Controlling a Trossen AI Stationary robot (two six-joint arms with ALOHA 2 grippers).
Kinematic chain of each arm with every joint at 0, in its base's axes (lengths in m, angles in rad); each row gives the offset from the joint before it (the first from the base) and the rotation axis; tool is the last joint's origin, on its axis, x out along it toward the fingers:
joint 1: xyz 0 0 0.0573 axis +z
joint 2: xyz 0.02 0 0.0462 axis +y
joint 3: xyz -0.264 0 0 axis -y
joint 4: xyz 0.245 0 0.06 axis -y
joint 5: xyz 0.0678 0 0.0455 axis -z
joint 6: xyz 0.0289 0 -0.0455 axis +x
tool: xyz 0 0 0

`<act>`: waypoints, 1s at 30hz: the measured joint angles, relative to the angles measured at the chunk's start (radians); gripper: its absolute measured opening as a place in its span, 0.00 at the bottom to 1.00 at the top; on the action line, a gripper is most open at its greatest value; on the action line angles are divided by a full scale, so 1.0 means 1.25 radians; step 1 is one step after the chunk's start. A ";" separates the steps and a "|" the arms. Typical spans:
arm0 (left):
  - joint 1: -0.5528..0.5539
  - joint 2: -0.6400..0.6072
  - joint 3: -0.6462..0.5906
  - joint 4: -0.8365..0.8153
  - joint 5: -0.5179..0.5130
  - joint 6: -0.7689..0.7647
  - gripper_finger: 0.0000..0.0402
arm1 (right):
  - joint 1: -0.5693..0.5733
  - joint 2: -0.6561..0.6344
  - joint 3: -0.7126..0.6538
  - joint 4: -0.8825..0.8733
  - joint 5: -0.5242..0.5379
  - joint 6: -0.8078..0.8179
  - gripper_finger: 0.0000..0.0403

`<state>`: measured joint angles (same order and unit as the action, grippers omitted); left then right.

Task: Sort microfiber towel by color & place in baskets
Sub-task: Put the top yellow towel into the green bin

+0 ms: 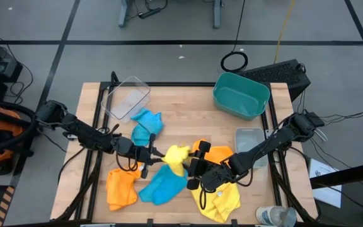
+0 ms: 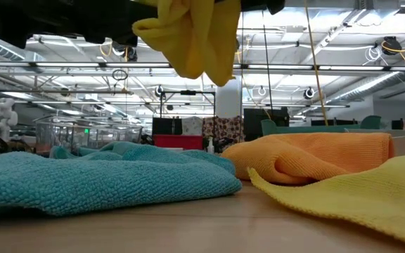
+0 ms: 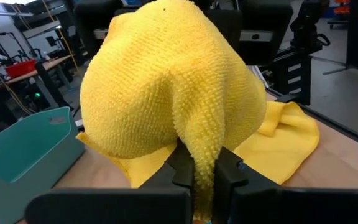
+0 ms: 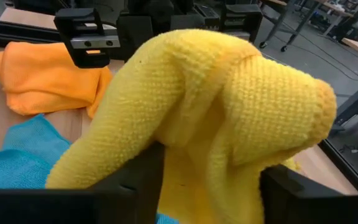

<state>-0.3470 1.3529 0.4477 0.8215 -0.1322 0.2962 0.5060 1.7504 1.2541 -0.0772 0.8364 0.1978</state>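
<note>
High view: the left hand (image 1: 158, 155) pinches a yellow towel (image 1: 176, 157) lifted above the wooden bench (image 1: 181, 101), and the right hand (image 1: 193, 169) sits spread around the same towel. Blue towels (image 1: 162, 184), orange towels (image 1: 121, 188) and another yellow one (image 1: 218, 199) lie around them. Farther out stand the clear (image 1: 128, 98), teal (image 1: 241, 94) and grey baskets (image 1: 251, 144); grey floor (image 1: 169, 57) surrounds the bench.

Black box (image 1: 281, 70) off table's far right corner, cable coil (image 1: 234, 61) on floor beside it, clear bottle (image 1: 276, 216) at near right corner.
</note>
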 joint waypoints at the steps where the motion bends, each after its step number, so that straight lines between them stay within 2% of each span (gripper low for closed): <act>1: 0.000 0.000 0.000 0.000 0.000 0.000 0.04 | 0.000 0.000 0.000 0.000 0.000 0.002 0.47; 8: 0.006 0.000 0.000 0.006 0.000 0.001 0.04 | 0.000 0.000 0.000 0.012 -0.003 0.014 0.60; 12: 0.016 0.000 0.000 0.005 0.021 0.001 0.04 | -0.003 0.000 0.000 0.088 -0.004 -0.038 0.64; 16: 0.018 0.001 0.000 0.006 0.051 0.000 0.04 | -0.015 0.005 0.000 0.166 -0.003 -0.083 0.65; 19: 0.018 0.001 0.000 0.005 0.052 0.000 0.04 | -0.021 0.007 0.000 0.174 -0.010 -0.092 0.64; 22: 0.018 0.001 0.000 0.008 0.054 -0.001 0.06 | -0.030 0.011 0.000 0.181 -0.063 -0.093 0.63; 26: 0.017 0.001 0.000 0.031 0.063 -0.037 0.13 | -0.039 0.013 0.000 0.180 -0.089 -0.090 0.60; 30: 0.014 0.001 0.000 0.044 0.073 -0.065 0.26 | -0.048 0.012 0.000 0.184 -0.089 -0.089 0.55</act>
<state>-0.3298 1.3544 0.4473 0.8764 -0.0408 0.2153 0.4457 1.7657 1.2541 0.1528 0.7254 0.0867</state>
